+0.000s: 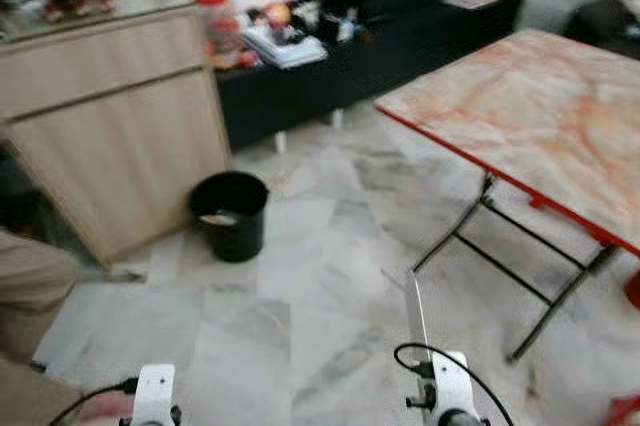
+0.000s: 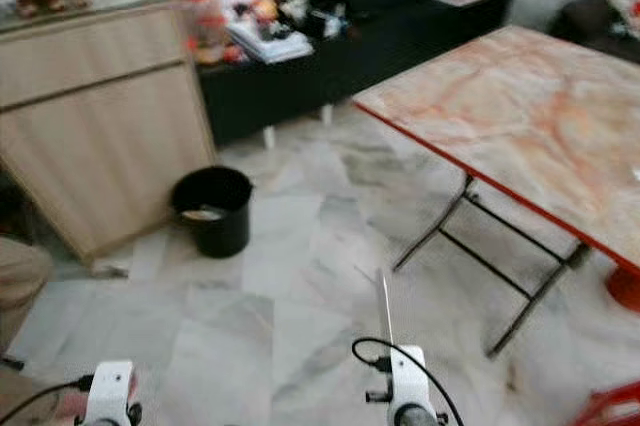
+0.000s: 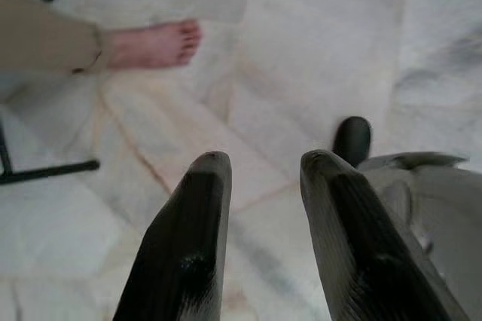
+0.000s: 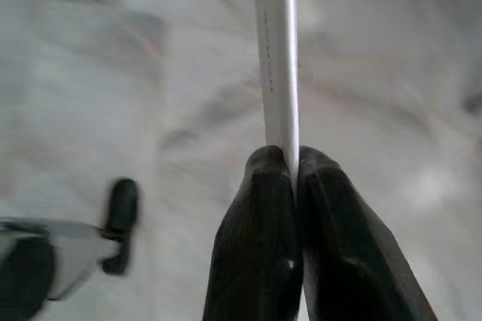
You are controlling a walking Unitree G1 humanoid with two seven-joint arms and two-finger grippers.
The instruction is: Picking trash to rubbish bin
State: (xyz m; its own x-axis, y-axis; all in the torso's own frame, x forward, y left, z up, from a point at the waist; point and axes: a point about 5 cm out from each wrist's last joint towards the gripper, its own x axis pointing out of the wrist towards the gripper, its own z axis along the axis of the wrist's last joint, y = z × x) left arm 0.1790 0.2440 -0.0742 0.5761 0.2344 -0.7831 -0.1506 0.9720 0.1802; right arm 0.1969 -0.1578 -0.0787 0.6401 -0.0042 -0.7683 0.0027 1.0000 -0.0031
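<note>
**Robot stands with a white strip, bin ahead by the cabinet**

The right gripper (image 4: 292, 178) has its two black fingers pressed together on a thin flat white strip (image 4: 277, 57), which looks like paper or card; I cannot tell the material. The strip sticks out straight from the fingertips, above the pale marble floor (image 1: 300, 276).

The left gripper (image 3: 263, 166) hangs low with its fingers a little apart and nothing between them. Beyond it, on the floor, there is a person's bare foot (image 3: 151, 44) with a beige trouser leg.

The black rubbish bin (image 1: 230, 214) stands on the floor ahead and to the robot's left, just beside the corner of a light wooden cabinet (image 1: 110, 116). Something pale lies inside it. To the right stands a folding table (image 1: 540, 116) with a red edge and thin metal legs. A low dark shelf (image 1: 400, 41) with many small things runs along the far wall.
</note>
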